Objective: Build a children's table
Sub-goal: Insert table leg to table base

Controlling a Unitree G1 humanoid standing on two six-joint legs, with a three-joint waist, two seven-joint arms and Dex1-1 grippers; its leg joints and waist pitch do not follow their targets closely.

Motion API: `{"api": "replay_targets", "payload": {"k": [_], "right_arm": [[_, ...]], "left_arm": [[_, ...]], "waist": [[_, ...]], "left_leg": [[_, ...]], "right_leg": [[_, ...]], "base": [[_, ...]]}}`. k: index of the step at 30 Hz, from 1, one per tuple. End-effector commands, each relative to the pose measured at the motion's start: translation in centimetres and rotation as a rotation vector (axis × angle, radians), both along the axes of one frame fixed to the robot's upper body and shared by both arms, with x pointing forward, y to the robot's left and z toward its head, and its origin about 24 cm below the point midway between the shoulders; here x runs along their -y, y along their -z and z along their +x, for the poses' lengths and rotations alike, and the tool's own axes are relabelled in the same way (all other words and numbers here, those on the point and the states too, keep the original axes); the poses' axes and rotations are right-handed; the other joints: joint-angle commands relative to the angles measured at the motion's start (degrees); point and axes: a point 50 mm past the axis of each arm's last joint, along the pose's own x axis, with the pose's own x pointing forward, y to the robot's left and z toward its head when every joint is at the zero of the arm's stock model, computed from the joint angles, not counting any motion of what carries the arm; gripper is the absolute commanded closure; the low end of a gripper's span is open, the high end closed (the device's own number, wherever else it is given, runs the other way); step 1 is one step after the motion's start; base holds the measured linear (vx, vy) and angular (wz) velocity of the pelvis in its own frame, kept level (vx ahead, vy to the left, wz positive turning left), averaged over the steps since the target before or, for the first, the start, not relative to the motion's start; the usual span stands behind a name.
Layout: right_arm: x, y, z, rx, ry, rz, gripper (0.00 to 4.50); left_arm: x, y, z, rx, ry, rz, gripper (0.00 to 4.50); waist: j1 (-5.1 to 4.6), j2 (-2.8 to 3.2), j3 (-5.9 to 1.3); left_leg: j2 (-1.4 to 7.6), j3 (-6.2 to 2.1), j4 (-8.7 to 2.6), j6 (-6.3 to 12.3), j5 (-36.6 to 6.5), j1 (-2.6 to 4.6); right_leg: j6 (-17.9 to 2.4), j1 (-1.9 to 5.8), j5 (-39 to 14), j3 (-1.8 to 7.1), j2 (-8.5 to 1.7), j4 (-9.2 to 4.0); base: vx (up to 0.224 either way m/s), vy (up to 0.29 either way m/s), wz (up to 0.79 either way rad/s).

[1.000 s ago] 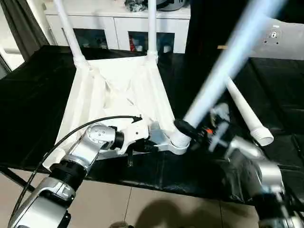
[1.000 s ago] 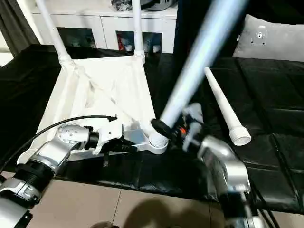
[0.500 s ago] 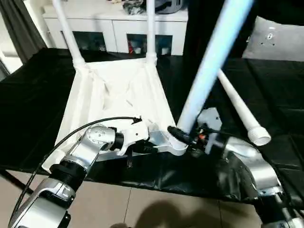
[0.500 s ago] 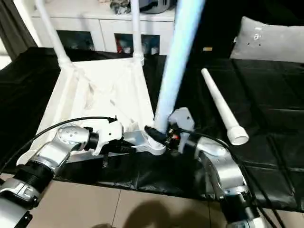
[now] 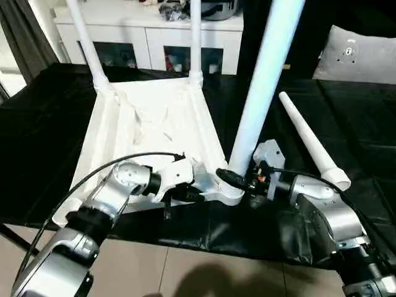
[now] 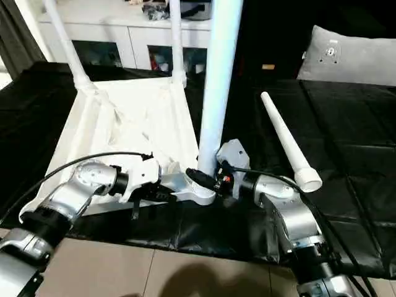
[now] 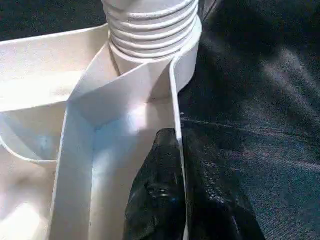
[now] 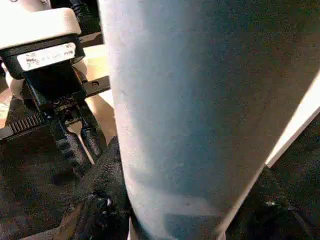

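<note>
On the black-covered counter (image 5: 49, 124) lies one white plastic square tabletop (image 5: 148, 130), ribbed underside up. Four long white tapered tube legs show: two upright legs (image 5: 195, 37) stand in the far corner sockets, a third leg (image 5: 263, 93) rises from the near right socket (image 5: 230, 193), and a fourth leg (image 5: 312, 143) lies loose on the counter to the right. The right gripper (image 5: 238, 181) has its black fingers about half open around the base of the third leg, gripping it. The left gripper (image 5: 189, 192) has its fingers (image 7: 160, 195) closed almost fully, apparently pinching the tabletop's thin near rim beside that socket.
</note>
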Motion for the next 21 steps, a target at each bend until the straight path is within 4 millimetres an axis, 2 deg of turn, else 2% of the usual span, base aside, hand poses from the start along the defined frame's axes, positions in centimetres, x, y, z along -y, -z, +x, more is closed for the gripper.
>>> {"api": "replay_targets", "payload": {"k": [1,3,6,9,12,13,14,17,18,19,20,21], "right_arm": [[0.7,4.4,-2.1,-0.231,0.002,-0.104,2.6],[0.7,4.7,-2.2,-0.243,0.009,-0.119,2.6],[0.6,4.8,-2.2,-0.248,0.014,-0.123,2.6],[0.1,4.7,-2.0,-0.248,0.022,-0.119,2.6],[-0.2,4.5,-1.8,-0.246,0.037,-0.114,2.6],[-0.4,4.5,-1.7,-0.244,0.051,-0.111,2.6],[-0.5,4.4,-1.6,-0.245,0.063,-0.106,2.6],[-0.6,4.4,-1.4,-0.252,0.094,-0.107,2.6],[-0.7,4.6,-1.3,-0.249,0.113,-0.118,2.6],[-0.8,4.7,-1.2,-0.245,0.141,-0.131,2.6],[-0.9,4.7,-1.2,-0.246,0.153,-0.13,2.6],[-1.2,4.7,-1.2,-0.248,0.186,-0.115,2.6]], "left_arm": [[0.8,-2.0,1.0,0.08,0.08,0.013,4.5],[0.9,-2.5,1.6,0.093,0.076,0.018,4.5],[1.0,-2.7,1.7,0.096,0.077,0.016,4.5],[0.7,-2.6,1.8,0.095,0.08,0.021,4.5],[0.3,-2.3,1.6,0.084,0.074,0.02,4.5],[0.0,-2.2,1.3,0.072,0.064,0.01,4.5],[-0.2,-2.1,1.1,0.068,0.054,0.005,4.5],[-0.7,-1.7,0.5,0.063,0.027,-0.005,4.5],[-0.9,-1.4,0.1,0.056,0.004,-0.015,4.5],[-1.2,-0.9,-0.4,0.047,-0.042,-0.03,4.5],[-1.3,-0.7,-0.6,0.044,-0.069,-0.036,4.5],[-1.3,-0.2,-1.3,0.047,-0.156,-0.058,4.5]], "waist": [[-0.42,0.81,-2.54],[-0.27,0.67,-2.56],[-0.2,0.7,-2.62],[-0.19,0.93,-2.57],[-0.31,0.94,-2.42],[-0.38,0.62,-2.28],[-0.42,0.76,-2.27],[-1.21,0.82,-2.18],[-1.24,0.51,-2.28],[-1.54,0.6,-2.35],[-1.82,0.59,-2.22],[-1.91,0.3,-2.22]], "left_leg": [[2.87,-1.11,-4.53,0.55,-17.9,0.41],[2.81,-1.04,-4.53,0.55,-18.1,0.54],[3.1,-1.23,-4.69,0.17,-18.3,0.4],[2.95,-1.19,-4.67,0.22,-18.1,0.25],[3.03,-1.24,-4.79,0.02,-19.2,0.37],[3.02,-1.29,-4.89,-0.05,-19.8,0.32],[3.1,-1.42,-4.97,-0.26,-19.9,0.31],[3.17,-1.59,-5.13,-0.65,-21.1,0.31],[3.31,-1.68,-5.21,-0.58,-20.7,0.15],[3.42,-1.7,-5.24,-0.73,-19.9,-0.07],[3.32,-1.56,-5.26,-0.65,-20.3,0.02],[3.27,-1.48,-5.25,-0.65,-20.7,0.12]], "right_leg": [[-9.1,2.07,-22.4,3.01,-4.87,-5.41],[-8.9,2.06,-22.4,2.97,-4.73,-5.6],[-9.6,2.2,-20.9,2.99,-4.96,-5.25],[-10.2,2.31,-19.5,3.0,-4.89,-5.17],[-10.1,2.2,-21.3,2.98,-4.99,-5.31],[-9.8,2.16,-22.7,2.97,-5.03,-5.42],[-9.7,2.19,-23.2,2.98,-5.15,-5.29],[-9.0,1.98,-25.4,3.01,-5.18,-5.43],[-9.0,2.05,-25.2,3.06,-5.32,-5.24],[-9.4,2.07,-23.9,3.1,-5.4,-5.03],[-9.4,1.82,-24.1,3.09,-5.2,-5.22],[-9.3,1.79,-24.7,3.07,-5.1,-5.28]], "base": [[0.0,0.0,0.0],[0.0,0.0,0.0],[0.0,0.0,0.0],[0.0,0.0,0.0],[0.0,0.0,0.0],[0.0,0.0,0.0],[0.0,0.0,0.0],[0.0,0.0,0.0],[0.0,0.0,0.0],[0.0,0.0,0.0],[0.0,0.0,0.0],[0.0,0.0,0.0]]}}
